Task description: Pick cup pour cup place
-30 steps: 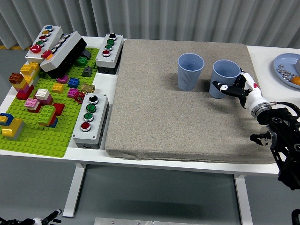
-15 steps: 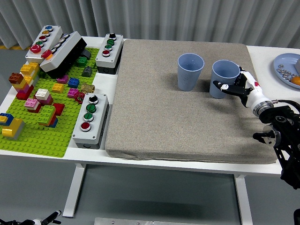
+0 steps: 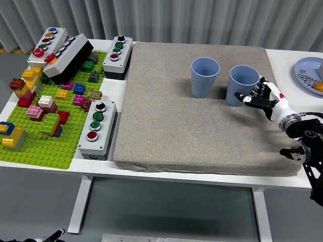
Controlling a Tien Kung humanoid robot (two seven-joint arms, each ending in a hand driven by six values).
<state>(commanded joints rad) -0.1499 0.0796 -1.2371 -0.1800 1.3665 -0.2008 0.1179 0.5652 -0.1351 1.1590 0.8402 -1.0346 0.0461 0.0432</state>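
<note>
Right hand has drawn back from the right cup, fingers now spread and empty just beside it. Grasp released; cup set down.

Two blue cups upright on grey mat: left cup, right cup. Right hand just beside right cup, fingers loosely spread, holding nothing.
</note>
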